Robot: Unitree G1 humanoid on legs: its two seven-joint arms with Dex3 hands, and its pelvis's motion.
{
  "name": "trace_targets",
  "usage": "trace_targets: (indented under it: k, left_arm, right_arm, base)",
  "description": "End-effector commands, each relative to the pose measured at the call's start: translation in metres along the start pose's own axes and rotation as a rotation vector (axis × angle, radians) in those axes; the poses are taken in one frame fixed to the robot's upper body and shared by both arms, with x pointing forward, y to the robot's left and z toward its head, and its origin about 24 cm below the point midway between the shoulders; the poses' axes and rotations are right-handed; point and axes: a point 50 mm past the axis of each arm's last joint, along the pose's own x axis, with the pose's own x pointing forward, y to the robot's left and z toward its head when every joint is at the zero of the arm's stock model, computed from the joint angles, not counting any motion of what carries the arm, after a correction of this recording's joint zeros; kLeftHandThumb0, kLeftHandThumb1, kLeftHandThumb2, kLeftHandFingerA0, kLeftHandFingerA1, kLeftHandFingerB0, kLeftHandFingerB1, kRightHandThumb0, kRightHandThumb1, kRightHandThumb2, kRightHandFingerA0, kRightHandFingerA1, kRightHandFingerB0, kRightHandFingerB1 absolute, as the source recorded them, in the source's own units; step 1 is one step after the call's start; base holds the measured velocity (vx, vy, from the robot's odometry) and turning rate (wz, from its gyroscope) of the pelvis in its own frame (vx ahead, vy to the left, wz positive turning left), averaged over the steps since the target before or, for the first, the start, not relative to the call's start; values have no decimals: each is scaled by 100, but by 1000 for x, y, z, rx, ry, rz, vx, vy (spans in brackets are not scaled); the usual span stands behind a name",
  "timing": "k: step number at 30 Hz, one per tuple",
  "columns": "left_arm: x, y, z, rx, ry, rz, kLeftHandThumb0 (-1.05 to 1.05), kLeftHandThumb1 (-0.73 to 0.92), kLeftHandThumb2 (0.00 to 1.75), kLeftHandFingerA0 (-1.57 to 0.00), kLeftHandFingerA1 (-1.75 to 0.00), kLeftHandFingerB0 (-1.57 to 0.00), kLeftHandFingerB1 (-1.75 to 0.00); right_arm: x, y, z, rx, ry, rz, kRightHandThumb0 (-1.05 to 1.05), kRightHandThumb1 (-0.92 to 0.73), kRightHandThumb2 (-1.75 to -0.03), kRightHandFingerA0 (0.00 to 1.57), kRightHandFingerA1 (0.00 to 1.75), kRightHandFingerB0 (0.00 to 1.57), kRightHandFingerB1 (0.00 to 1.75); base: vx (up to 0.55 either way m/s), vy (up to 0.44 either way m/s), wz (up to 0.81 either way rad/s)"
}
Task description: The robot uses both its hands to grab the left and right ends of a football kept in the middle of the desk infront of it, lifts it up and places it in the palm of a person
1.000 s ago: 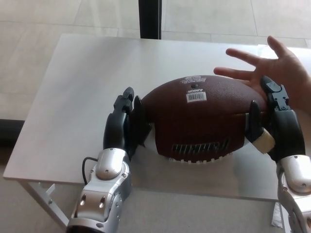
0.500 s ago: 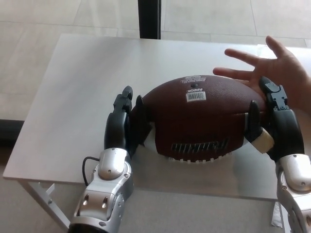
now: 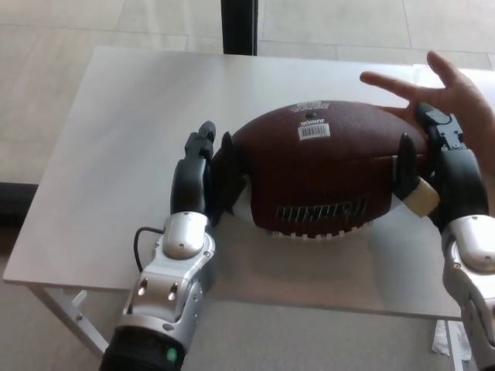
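I have the football (image 3: 325, 174) pinched by its two ends in the middle of the frame, my left hand (image 3: 203, 182) closed against its left tip and my right hand (image 3: 441, 174) against its right, above the white desk (image 3: 116, 139). The person's open palm (image 3: 456, 93) waits at the upper right, just behind my right fingers. My hold is only pressure on tapered, pebbled ends, so I judge that any slackening or uneven push could let the ball squirt out before it reaches that palm.

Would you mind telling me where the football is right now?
In the head view, the football sits centre-right above the desk, clamped between the left hand and right hand, beside a person's open palm.
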Motion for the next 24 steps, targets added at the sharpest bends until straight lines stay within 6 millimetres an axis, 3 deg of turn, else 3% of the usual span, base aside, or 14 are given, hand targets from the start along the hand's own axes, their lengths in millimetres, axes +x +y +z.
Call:
trace_targets:
  k: [1,2,5,6,7,8,12,14,15,16,18,19,21,24]
  left_arm:
    - [7,-67,52,33,4,-314,-67,46,86,-45,-78,-4,-32]
    - [11,-62,62,74,-20,-324,-68,58,59,-40,-75,-7,-29]
    - [16,-57,75,5,-15,-320,-68,41,81,-33,-66,-5,-36]
    - [16,-56,77,-2,-10,-312,-63,52,56,-41,-65,-11,-33]
    - [18,-55,81,8,-20,-317,-70,43,80,-37,-68,-6,-37]
    - [19,-54,88,49,-37,-324,-65,53,57,-50,-70,-11,-32]
    - [20,-54,101,110,-105,-302,-62,52,56,-46,-68,-16,-36]
    - [19,-54,112,135,-122,-275,-63,51,56,-56,-66,-23,-37]
    - [19,-53,117,186,-123,-281,-68,54,57,-18,-57,-21,-35]
    - [20,-52,127,191,-148,-295,-63,56,57,-39,-70,-14,-30]
    - [20,-52,137,157,-164,-308,-58,55,57,-57,-80,-16,-39]
    - [20,-52,142,162,-171,-307,-63,55,57,-38,-75,-18,-39]
    - [25,-52,151,255,-166,-282,-65,56,58,-53,-75,-16,-33]
    - [29,-54,159,368,-175,-266,-69,62,59,-13,-51,-14,-32]
  right_arm:
    - [9,68,75,221,-121,485,-91,-89,-67,60,60,41,39]
    - [12,64,85,216,-149,482,-90,-89,-67,58,55,43,38]
    - [16,59,96,261,-181,475,-90,-87,-66,59,57,44,38]
    - [16,59,99,273,-183,473,-91,-86,-67,58,58,42,38]
    - [17,58,103,286,-188,466,-92,-84,-66,60,56,45,38]
    - [18,56,109,305,-195,459,-92,-84,-66,59,56,42,37]
    - [20,56,119,361,-199,453,-90,-82,-65,57,56,43,36]
    - [21,54,127,389,-219,459,-89,-82,-65,52,55,41,34]
    - [22,54,131,378,-230,457,-89,-82,-65,53,57,41,36]
    - [24,51,141,334,-266,452,-88,-86,-66,55,59,40,35]
    - [27,48,151,346,-259,442,-90,-83,-65,55,57,43,35]
    - [30,46,155,348,-255,440,-91,-83,-65,52,58,42,36]
    - [35,41,162,343,-252,428,-91,-83,-65,51,57,42,36]
    - [41,35,168,391,-233,391,-89,-82,-65,56,63,43,37]
  base:
    - [0,0,0]
    - [0,0,0]
    - [0,0,0]
    - [0,0,0]
    - [0,0,0]
    - [0,0,0]
    - [0,0,0]
    - [0,0,0]
    - [0,0,0]
    - [0,0,0]
    - [0,0,0]
    - [0,0,0]
    - [0,0,0]
    - [0,0,0]
